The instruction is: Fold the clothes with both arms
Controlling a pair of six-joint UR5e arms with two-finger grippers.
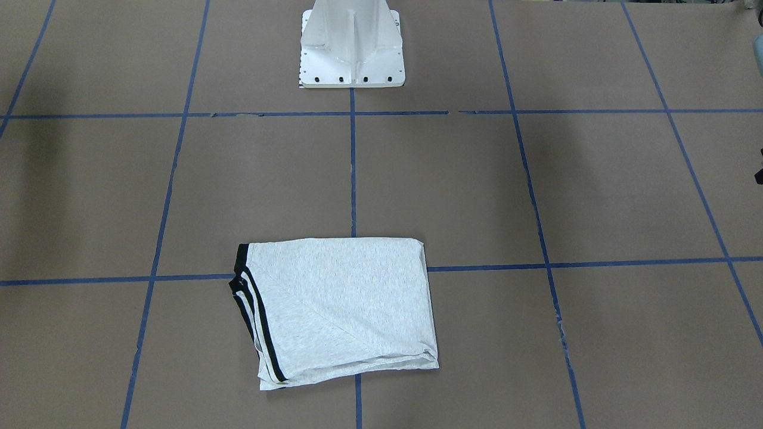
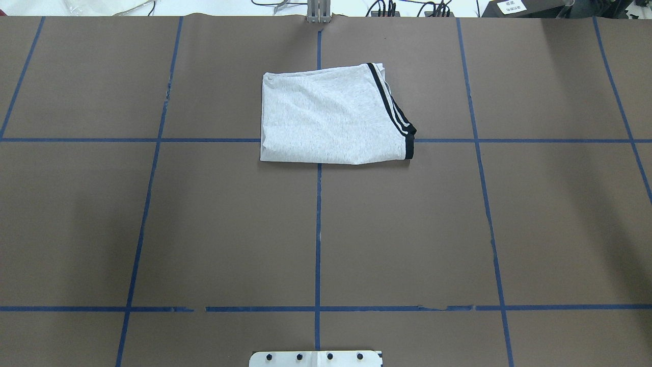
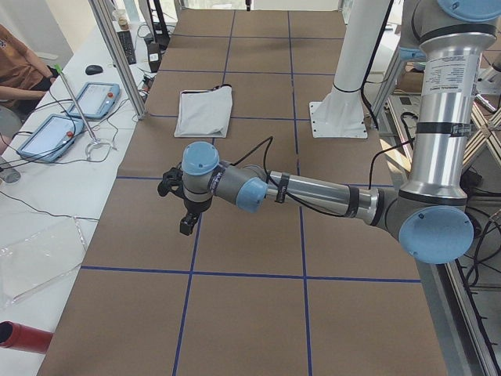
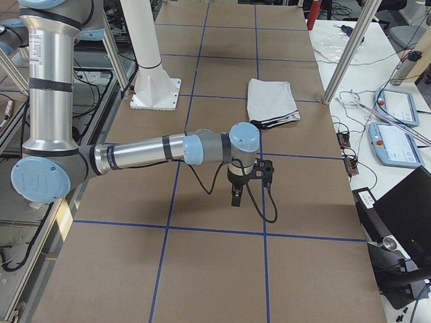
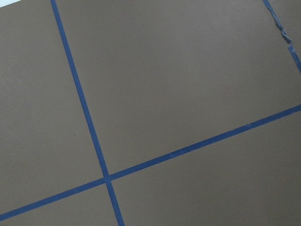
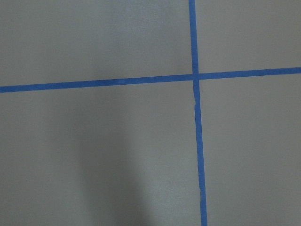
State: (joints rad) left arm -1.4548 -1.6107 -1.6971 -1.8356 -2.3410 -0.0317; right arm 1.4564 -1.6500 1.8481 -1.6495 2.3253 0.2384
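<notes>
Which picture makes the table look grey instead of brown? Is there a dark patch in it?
Right wrist view: the brown paper-covered table looks washed-out grey, with a soft dark shadow low down. Left wrist view: it looks properly brown, and the blue tape lines are sharp.

Robotics lab, tape-gridded table (image 2: pixel 229 229), teach pendants (image 4: pixel 399 106), cables (image 4: pixel 350 101)

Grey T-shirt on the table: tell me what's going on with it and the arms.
The grey T-shirt lies folded into a compact rectangle on the brown table, across the centre tape line, with black stripes along one edge. Nothing holds it. The left arm and right arm reach out over the table well apart from it. The left pincer and right pincer point down above the surface; open or shut cannot be told.
</notes>
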